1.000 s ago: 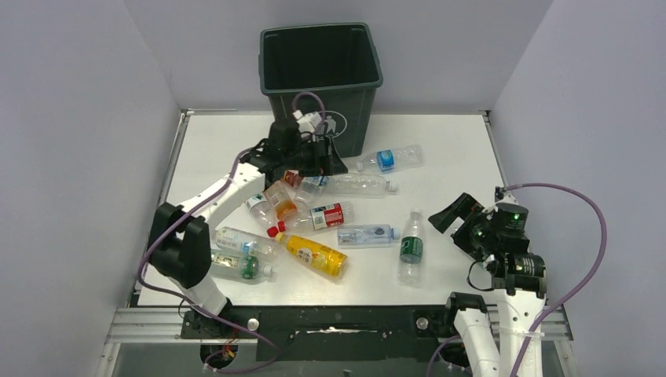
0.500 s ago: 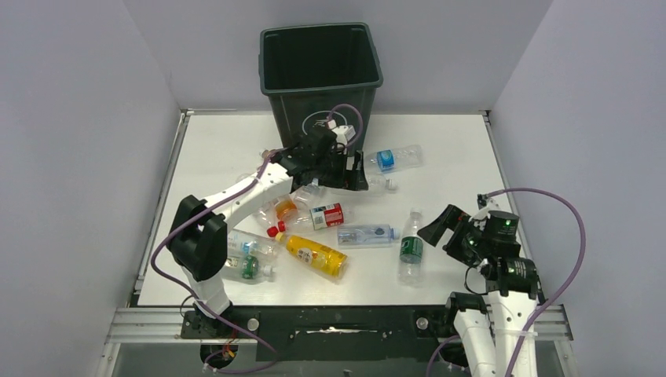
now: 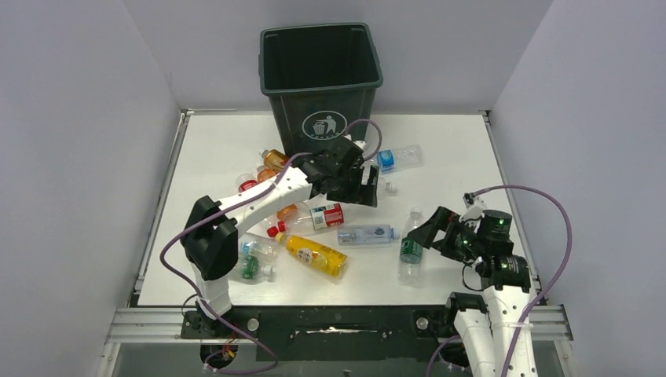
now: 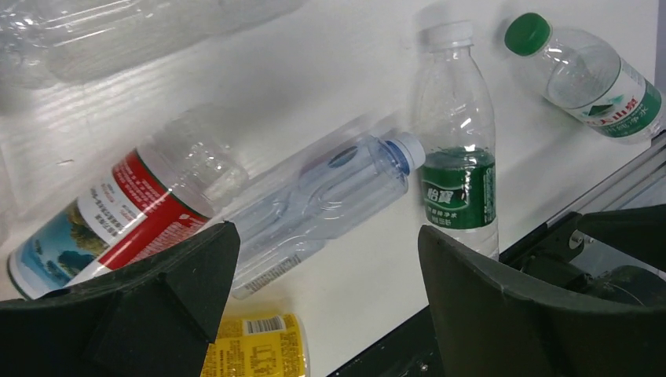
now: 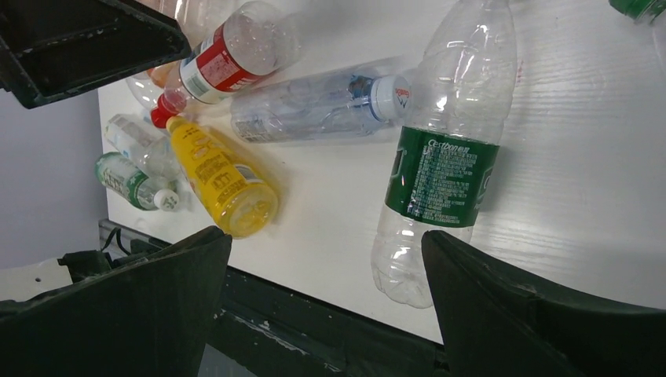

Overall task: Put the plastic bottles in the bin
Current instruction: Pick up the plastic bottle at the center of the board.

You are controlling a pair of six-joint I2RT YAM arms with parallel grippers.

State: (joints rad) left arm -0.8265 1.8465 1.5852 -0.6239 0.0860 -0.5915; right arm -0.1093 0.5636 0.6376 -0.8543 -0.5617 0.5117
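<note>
The dark green bin (image 3: 322,71) stands at the table's back. Plastic bottles lie in front of it: a red-labelled one (image 3: 326,215), a clear one (image 3: 365,234), a green-labelled one (image 3: 411,247), a yellow one (image 3: 316,254) and a blue-labelled one (image 3: 390,158). My left gripper (image 3: 363,188) hangs open and empty above the middle of the heap; under it lie the red-labelled bottle (image 4: 118,212) and the clear bottle (image 4: 322,196). My right gripper (image 3: 428,230) is open and empty, just right of the green-labelled bottle (image 5: 444,177).
More bottles lie at the left: two with green labels (image 3: 247,263) near the front edge and orange and red ones (image 3: 267,165) by the bin's foot. A clear bottle (image 4: 118,31) lies behind the left gripper. The table's black front rail (image 5: 314,330) runs below the right gripper.
The left arm has swung right, from the bin's front to over the middle bottles, uncovering the bin's symbol. The right gripper has moved left toward the green-labelled bottle. Both stayed open.
</note>
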